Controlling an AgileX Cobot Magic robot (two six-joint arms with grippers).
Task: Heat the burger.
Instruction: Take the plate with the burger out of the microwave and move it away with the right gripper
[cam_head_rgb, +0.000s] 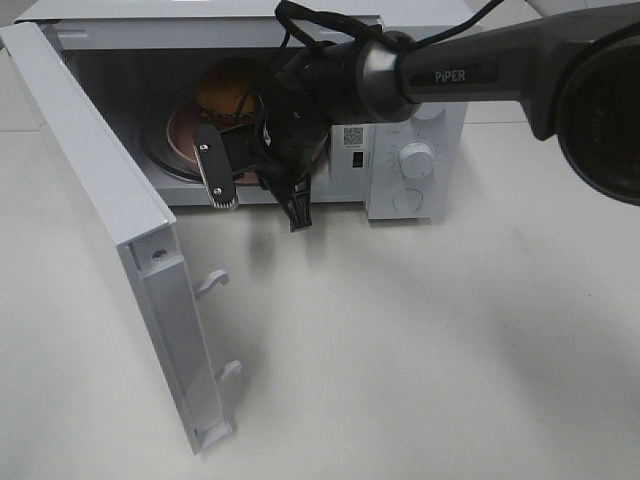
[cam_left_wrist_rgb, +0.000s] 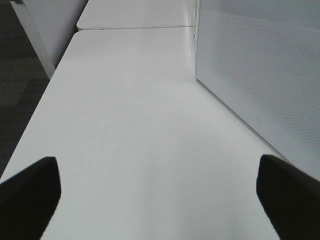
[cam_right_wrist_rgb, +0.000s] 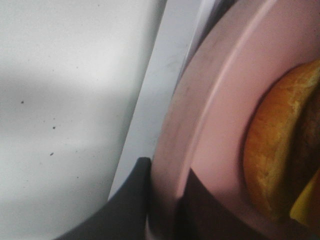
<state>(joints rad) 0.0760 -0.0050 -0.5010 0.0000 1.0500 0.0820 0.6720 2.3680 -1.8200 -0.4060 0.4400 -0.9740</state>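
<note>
Right jaws: right gripper (cam_right_wrist_rgb: 165, 200) pinching the near rim of the pink plate (cam_right_wrist_rgb: 220, 115), one dark finger on each face of the rim.
Left jaws: left gripper (cam_left_wrist_rgb: 157, 192) spread wide, nothing between them, over bare desk (cam_left_wrist_rgb: 135, 115) beside the microwave's perforated side.
Burger, place: burger (cam_head_rgb: 228, 90) sits on the plate inside the open microwave (cam_head_rgb: 420, 150), at the far left of the desk.
Burger, look: glossy golden-brown domed bun; a yellow edge shows low in the right wrist view; other layers hidden.
Burger, handling: likely light, soft, loosely stacked, apt to slide or squash; best carried by the stiff plate rim, kept level.
Door: microwave door (cam_head_rgb: 110, 230) swung open toward the near left.
Step, judged: plate being seated in the cavity; door still to shut.
</note>
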